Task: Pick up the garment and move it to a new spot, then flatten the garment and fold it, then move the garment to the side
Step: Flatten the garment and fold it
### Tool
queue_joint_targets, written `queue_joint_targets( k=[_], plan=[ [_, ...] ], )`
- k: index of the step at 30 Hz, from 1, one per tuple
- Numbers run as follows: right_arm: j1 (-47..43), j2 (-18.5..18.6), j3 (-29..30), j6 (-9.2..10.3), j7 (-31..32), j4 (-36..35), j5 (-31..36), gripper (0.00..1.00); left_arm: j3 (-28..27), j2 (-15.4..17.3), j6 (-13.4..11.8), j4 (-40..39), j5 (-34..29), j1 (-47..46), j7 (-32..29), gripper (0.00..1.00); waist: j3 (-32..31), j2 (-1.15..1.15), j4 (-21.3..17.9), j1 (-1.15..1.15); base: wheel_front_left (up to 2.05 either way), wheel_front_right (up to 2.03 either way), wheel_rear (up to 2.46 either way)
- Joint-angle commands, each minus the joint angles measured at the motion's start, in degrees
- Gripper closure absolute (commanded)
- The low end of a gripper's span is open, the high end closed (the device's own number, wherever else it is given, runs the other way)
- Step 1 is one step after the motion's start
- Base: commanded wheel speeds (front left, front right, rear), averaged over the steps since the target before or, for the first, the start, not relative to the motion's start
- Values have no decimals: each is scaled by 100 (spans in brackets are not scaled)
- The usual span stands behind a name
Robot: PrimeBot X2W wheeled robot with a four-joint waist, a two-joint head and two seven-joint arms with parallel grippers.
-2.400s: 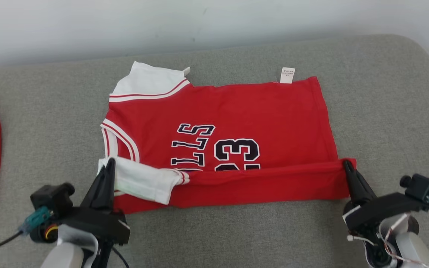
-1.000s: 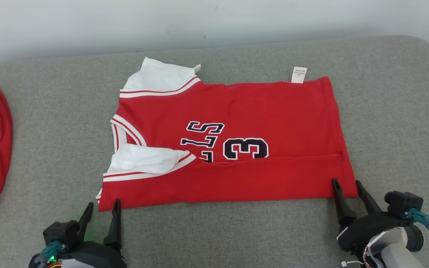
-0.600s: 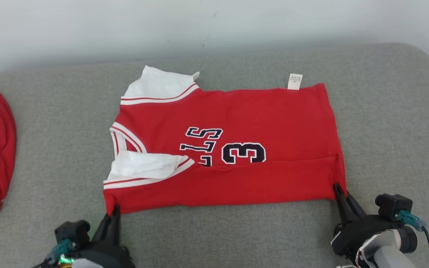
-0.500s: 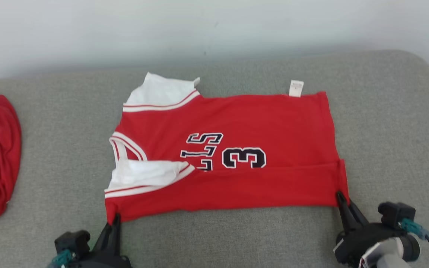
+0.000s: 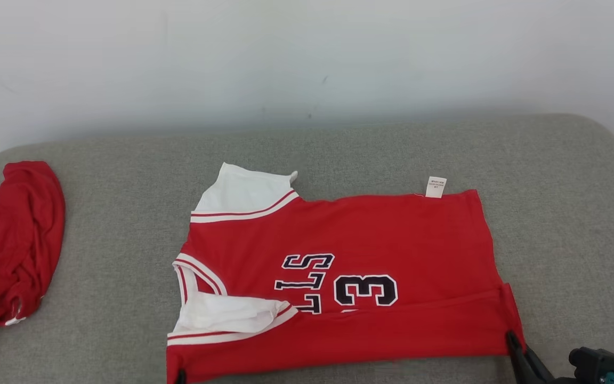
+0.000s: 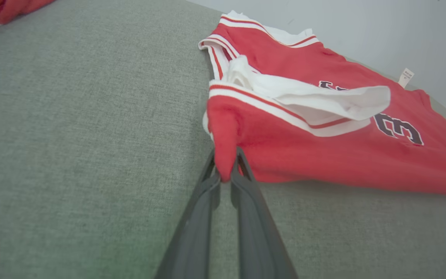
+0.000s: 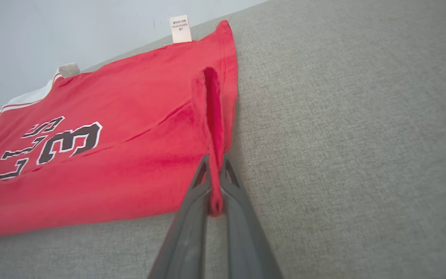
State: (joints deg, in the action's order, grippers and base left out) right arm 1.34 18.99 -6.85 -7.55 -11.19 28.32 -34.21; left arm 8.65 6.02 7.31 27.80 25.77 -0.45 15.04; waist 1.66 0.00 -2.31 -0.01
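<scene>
Hands grip the jersey (image 5: pixel 339 234): left hand (image 6: pixel 226 164) clamped on one near corner, right hand (image 7: pixel 215 168) on the other.

The garment (image 5: pixel 349 240) lies on the cushion (image 5: pixel 115 213), centre to right, its near strip folded back over the rest. The left gripper (image 6: pixel 225 170) pinches its near left corner, and the right gripper (image 7: pixel 215 166) its near right corner. Another cloth (image 5: pixel 8 240) lies well apart at the left edge. A wall (image 5: pixel 307 64) stands behind.

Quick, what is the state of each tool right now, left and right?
Left tool: closed, holding the near left corner of the red jersey.
Right tool: closed, holding the jersey's near right corner.
</scene>
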Motion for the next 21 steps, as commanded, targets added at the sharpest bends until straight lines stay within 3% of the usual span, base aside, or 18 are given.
queue_joint_targets(
  k=[1, 4, 5, 6, 7, 21],
  plan=[
    [-155, -48, 104, 14, 54, -81, 51, 100, 6, -36, -19, -25, -24, 152, 20, 100, -16, 0, 14, 1, 0, 0, 0],
    [-308, -123, 240, 14, 124, -207, 155, 100, 40, -47, -47, 5, -100, 223, 20, 100, -58, 0, 17, 1, 0, 0, 0],
    [-336, -141, 282, 14, 77, -270, 263, 36, 30, -52, -69, -4, -134, 241, 20, 91, -78, 0, 14, 1, 0, 0, 0],
    [-363, -174, 335, 14, 36, -323, 359, 0, 6, -48, -86, -49, -199, 249, 20, 40, -94, 0, 12, 1, 0, 0, 0],
    [-378, -209, 398, 14, 9, -377, 469, 0, -28, -38, -109, -117, -257, 244, 20, 0, -113, 0, 9, 1, 0, 0, 0],
    [-290, -882, 909, 14, -383, -1748, 1542, 0, -864, 41, -248, -1542, -1148, 176, 20, 0, -258, 0, 71, 1, 0, 0, 0]
  ],
)
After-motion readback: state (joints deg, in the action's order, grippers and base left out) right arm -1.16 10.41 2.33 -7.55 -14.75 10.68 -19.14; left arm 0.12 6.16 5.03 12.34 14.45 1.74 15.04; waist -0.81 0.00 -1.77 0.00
